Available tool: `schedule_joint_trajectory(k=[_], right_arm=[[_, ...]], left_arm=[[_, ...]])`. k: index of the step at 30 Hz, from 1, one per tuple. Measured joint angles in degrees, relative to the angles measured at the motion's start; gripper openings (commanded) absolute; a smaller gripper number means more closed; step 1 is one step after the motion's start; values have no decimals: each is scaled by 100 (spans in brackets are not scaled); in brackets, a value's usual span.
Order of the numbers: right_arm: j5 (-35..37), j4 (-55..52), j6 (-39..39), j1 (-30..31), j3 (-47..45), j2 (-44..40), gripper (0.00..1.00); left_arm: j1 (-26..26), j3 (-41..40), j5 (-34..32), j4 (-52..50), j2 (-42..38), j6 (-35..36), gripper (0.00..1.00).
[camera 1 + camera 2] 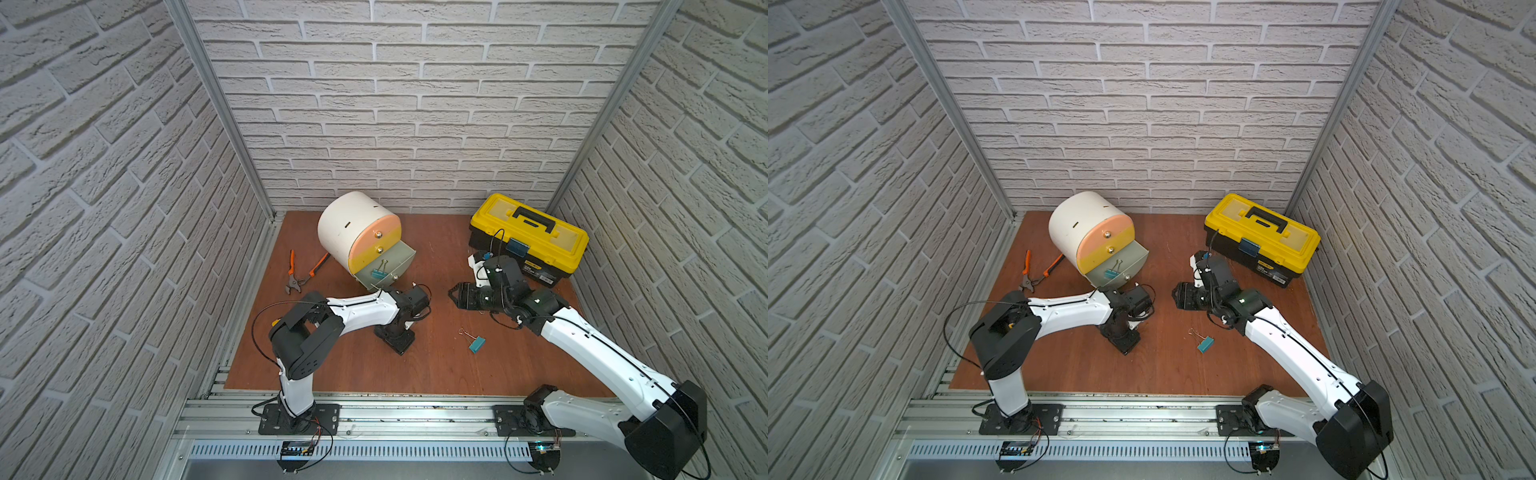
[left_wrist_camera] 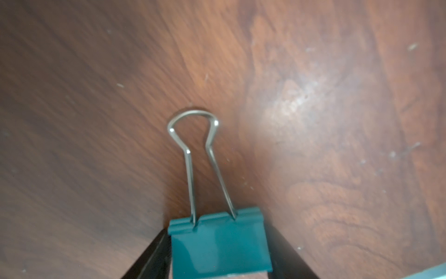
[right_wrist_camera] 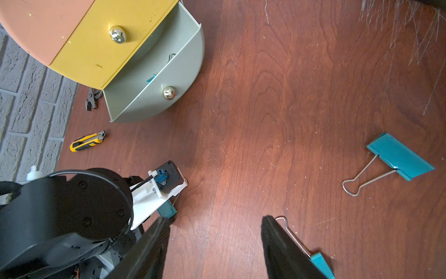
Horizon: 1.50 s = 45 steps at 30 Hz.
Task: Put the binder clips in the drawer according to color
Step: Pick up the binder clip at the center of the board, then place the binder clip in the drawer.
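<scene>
The left gripper (image 2: pixel 217 232) had its two black fingers (image 2: pixel 154 256) clenched against opposite sides of a teal folded-metal binder clip (image 2: pixel 219 244). The clip's body filled the gap between them. Its silver wire loop handle reached out past the fingertips over the red-brown wooden tabletop (image 2: pixel 96 96). This grasped clip sat just in front of the white drum-shaped cabinet (image 1: pixel 349 224), close to its pulled-out drawer. Whether it touched the wood could not be told.

The right gripper (image 3: pixel 217 219), further out from the cabinet's front, had its fingers spread wide with only bare wood between them. A second teal clip (image 3: pixel 321 263) lay just outside one finger, partly hidden behind it. A third teal clip (image 1: pixel 476 343) lay flat on the wood, well apart from the cabinet, with its wire handles splayed.

On the cabinet, the peach top drawer (image 1: pixel 370 239) and the yellow middle drawer (image 1: pixel 365 259) were shut. The grey-green bottom drawer (image 1: pixel 401 257) stood open and held one teal clip (image 1: pixel 378 273), whose wire loop rose above its body.

Each clip was a short folded teal plate with thin silver wire handles.
</scene>
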Motion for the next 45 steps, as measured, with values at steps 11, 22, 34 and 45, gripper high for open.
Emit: schedule_joint_trajectory(k=[11,22,34,45], right_arm=[[0,0,-22,0,0,2,63],[-7,20,-85,-55,11,94,63],[-105,142,-175,-251,195,382,62],[-267,177,-245,-437,313,577,62]], left_arm=[[2,170,-179,-151,-9,-142,51],[522,1196,-667,-765,-514,-26,51],[1246,2457,-1565,-1252,-321,623,51],[1261,2662,-2667,-1215,332,1163,51]])
